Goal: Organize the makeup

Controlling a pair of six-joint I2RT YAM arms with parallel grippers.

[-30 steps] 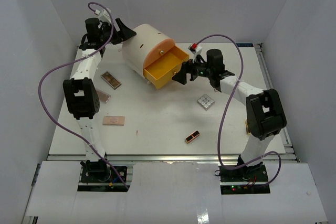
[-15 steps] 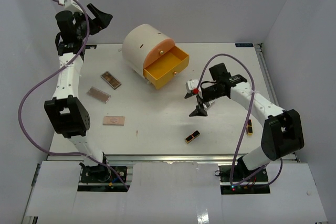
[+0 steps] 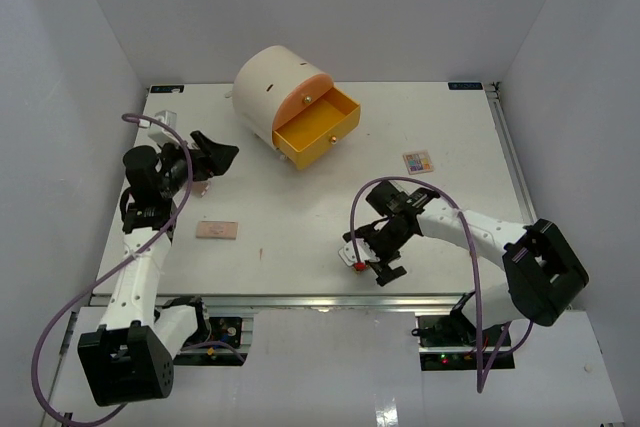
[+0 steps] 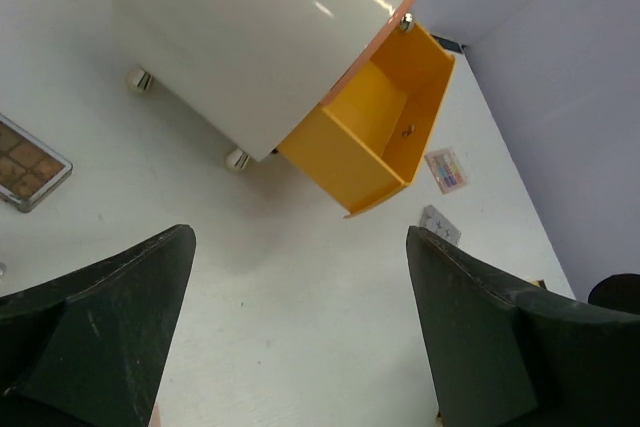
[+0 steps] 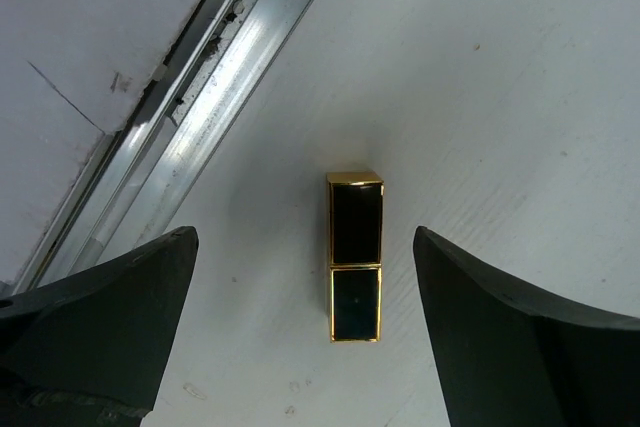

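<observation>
The right arm has swung down since a moment ago. The right gripper (image 5: pixel 305 232) now hangs over the black-and-gold case (image 5: pixel 355 257), and the left gripper (image 4: pixel 300 237) sits high by the left edge of the table (image 3: pixel 300 217). Both have their fingers wide apart and hold nothing. The case lies flat by the near edge, close to the metal rail (image 5: pixel 215 87). It is a bit off to one side between the fingers, so I think one finger could bump it first and push it crooked. It looks slim, shiny and smooth, with two dark halves and gold trim.
</observation>
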